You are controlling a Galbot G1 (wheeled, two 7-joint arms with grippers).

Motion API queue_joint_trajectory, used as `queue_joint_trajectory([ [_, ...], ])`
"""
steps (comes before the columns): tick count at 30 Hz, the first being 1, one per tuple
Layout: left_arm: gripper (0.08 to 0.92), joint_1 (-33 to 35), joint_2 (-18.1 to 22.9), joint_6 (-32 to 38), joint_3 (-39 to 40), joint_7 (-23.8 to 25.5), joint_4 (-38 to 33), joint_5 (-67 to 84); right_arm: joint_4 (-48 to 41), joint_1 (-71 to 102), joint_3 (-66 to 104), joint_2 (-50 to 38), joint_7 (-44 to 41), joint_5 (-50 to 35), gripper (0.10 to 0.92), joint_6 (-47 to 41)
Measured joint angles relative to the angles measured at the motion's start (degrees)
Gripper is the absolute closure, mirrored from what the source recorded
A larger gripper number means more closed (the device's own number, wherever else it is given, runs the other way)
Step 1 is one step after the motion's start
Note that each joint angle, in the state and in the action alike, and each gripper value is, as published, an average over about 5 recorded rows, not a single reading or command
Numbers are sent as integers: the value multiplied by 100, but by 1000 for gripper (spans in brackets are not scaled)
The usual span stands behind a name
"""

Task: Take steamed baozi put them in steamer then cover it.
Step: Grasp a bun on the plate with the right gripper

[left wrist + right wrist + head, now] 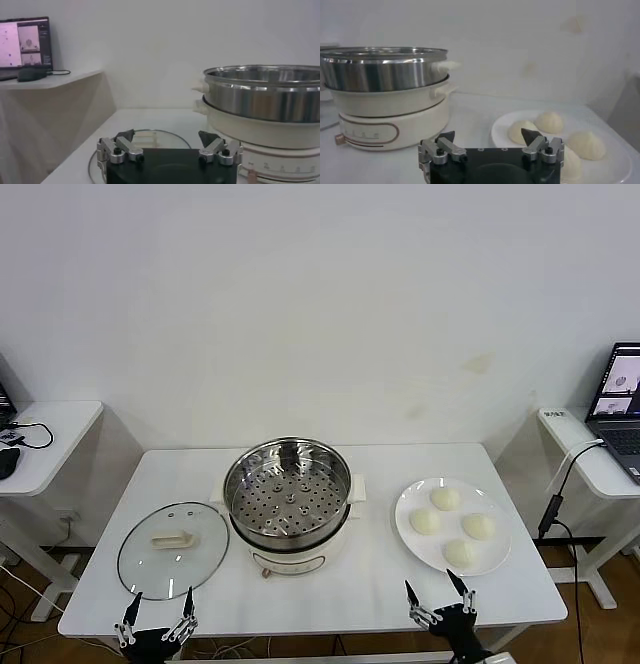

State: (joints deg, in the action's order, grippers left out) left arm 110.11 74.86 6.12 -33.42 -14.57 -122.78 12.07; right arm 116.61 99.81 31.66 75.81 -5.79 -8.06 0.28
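Observation:
Several cream-white steamed baozi lie on a white plate at the table's right; they also show in the right wrist view, baozi on the plate. The steel steamer on its white base stands uncovered at the table's middle, its perforated tray bare. My left gripper hangs open at the front edge, just in front of the glass lid. My right gripper is open near the front edge, in front of the plate. In the wrist views the left gripper and right gripper hold nothing.
Side desks flank the table: one at the left with cables, one at the right with a laptop and a hanging cable. A monitor stands on the desk in the left wrist view.

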Motion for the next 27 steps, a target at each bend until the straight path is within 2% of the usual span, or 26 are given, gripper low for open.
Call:
queue_joint_trajectory([
  [9,177,-172,-61,-564,-105,-179,-270,-30,36,-232,107,-196,230,282,202,-277],
  [17,177,-386,-116,-988,-225,-81,-403,-182,-97,-748,450,-720,236,774,203,-677],
  [27,177,-496,-98,-1175,-311,86,-433,-359,-732,-1692,567,-2112,-608,1498,202,-982],
])
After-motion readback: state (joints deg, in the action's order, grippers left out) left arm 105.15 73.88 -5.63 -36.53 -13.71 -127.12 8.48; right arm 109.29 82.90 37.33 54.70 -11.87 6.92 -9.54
